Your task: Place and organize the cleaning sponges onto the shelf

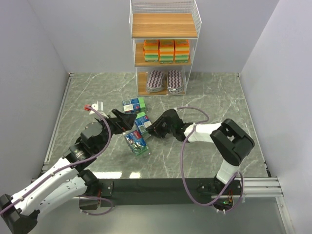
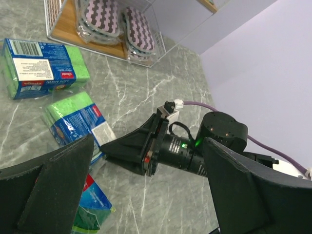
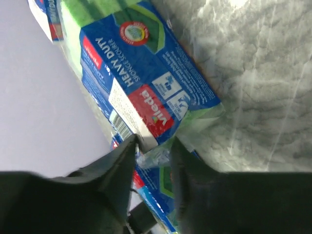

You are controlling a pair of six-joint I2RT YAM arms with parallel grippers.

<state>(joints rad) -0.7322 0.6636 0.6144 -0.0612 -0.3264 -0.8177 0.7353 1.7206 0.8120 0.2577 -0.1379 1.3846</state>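
My right jaws are closing on only the wrapper end of a blue-green pack (image 3: 141, 92); left jaws stand apart. Lifted, the film could slip free.

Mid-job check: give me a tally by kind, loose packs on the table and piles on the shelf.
Blue-green printed sponge packs on the marble table: 3
Orange layered sponge piles on the white wire shelf's middle board: 3
Purple-white striped oval pad piles on its bottom board: 2
Total: 8
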